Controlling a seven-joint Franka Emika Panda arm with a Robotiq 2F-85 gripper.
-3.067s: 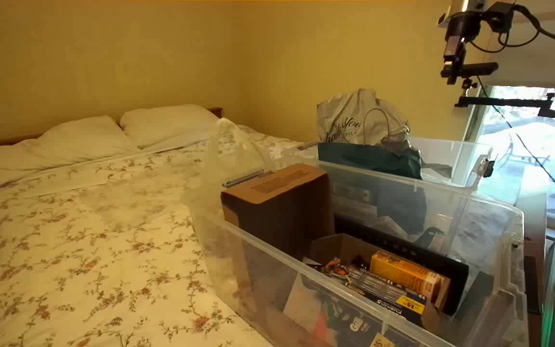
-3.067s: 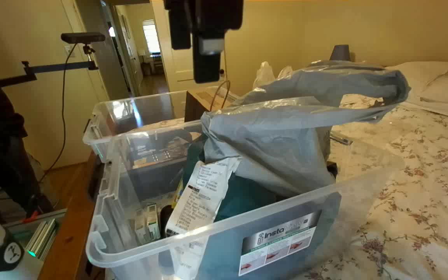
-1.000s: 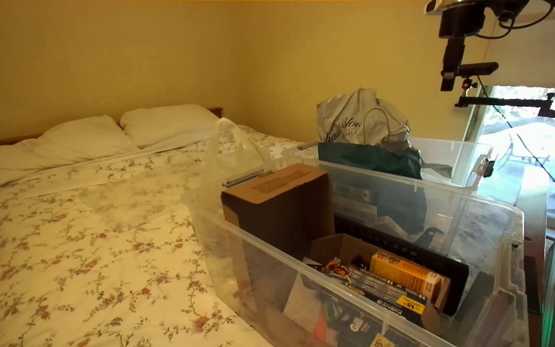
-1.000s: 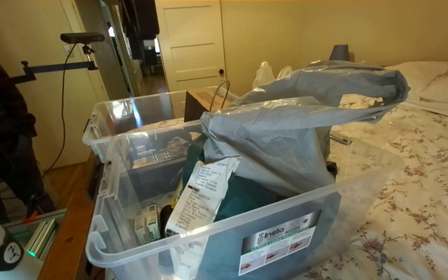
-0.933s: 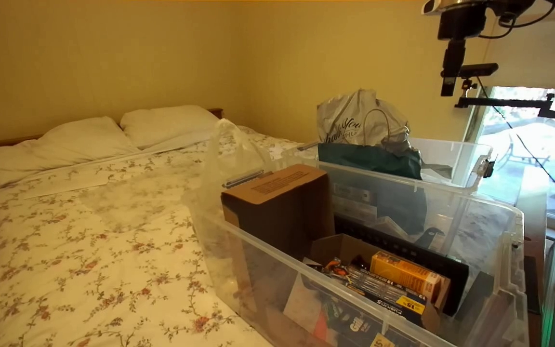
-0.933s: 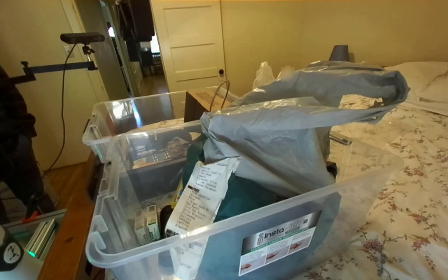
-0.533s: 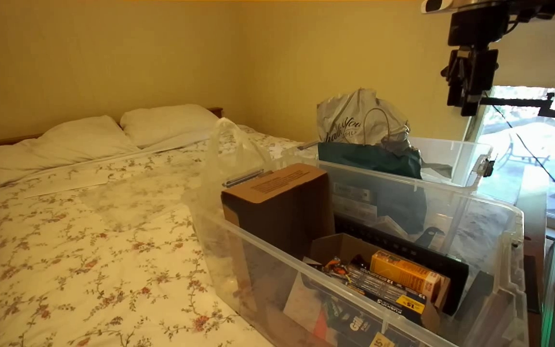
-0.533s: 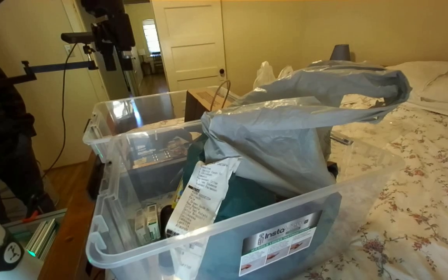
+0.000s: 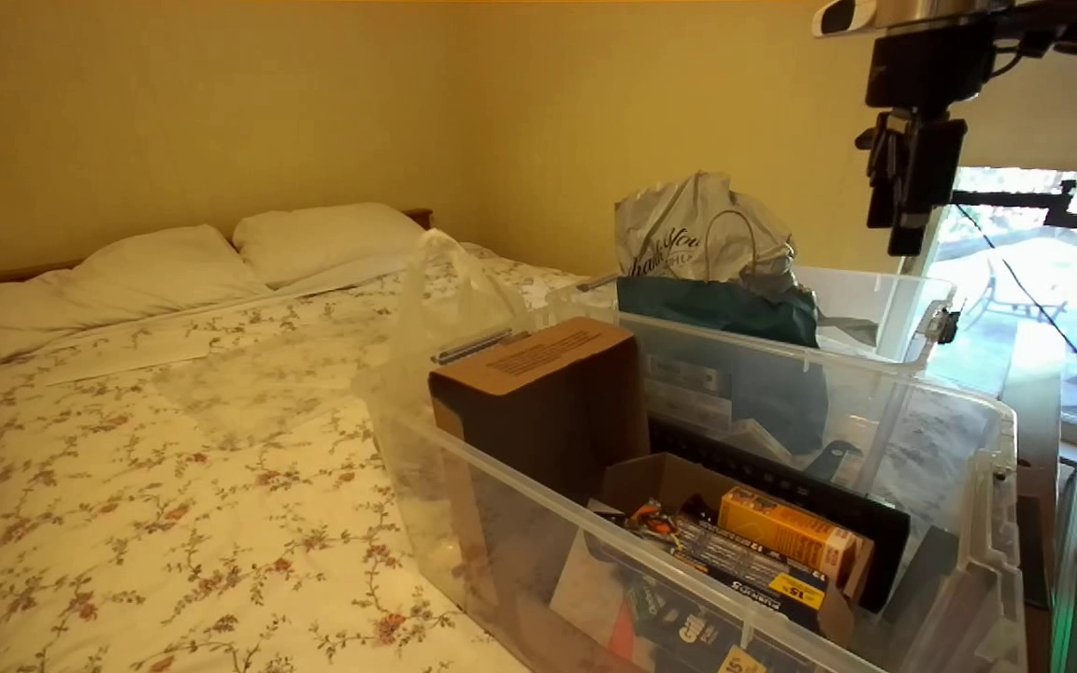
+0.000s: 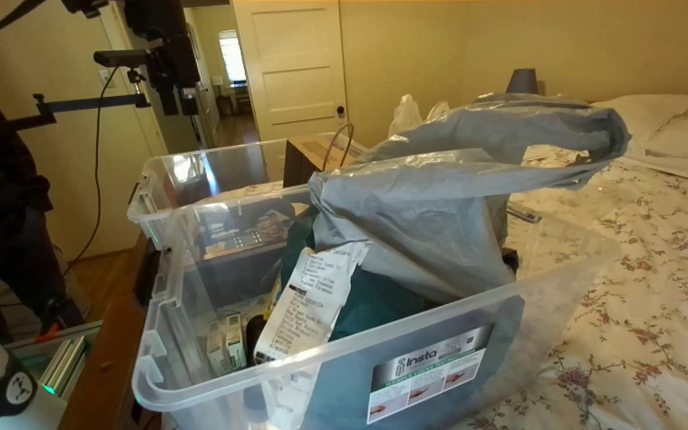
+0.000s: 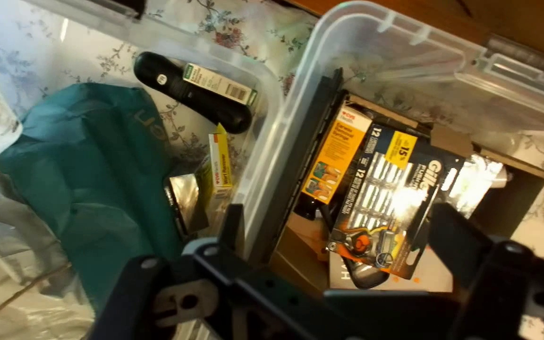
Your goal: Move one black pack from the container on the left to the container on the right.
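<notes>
The end effector [image 11: 340,224] stands wide apart at the jaws and holds nothing; both exterior views place it well above the pack [image 11: 385,189]. The pack, taken to be the dark Gillette one, sits tilted in an open carton [image 11: 450,139] within the source bin [image 11: 423,40], just beside an orange box [image 11: 337,153]; whether the two touch cannot be told. Step in hand, by judgement: approach for the grasp. Recommended: turn the wrist slightly, so the jaws close square across the pack's narrow printed edge, which slants in the wrist view, then descend straight with one jaw entering between pack and orange box. Risk: a jaw landing on that box or the carton's flap. Grip firmly, as the card looks slick, and lift above the rims before crossing to the target bin [image 11: 201,43], with its green bag [image 11: 106,198].
</notes>
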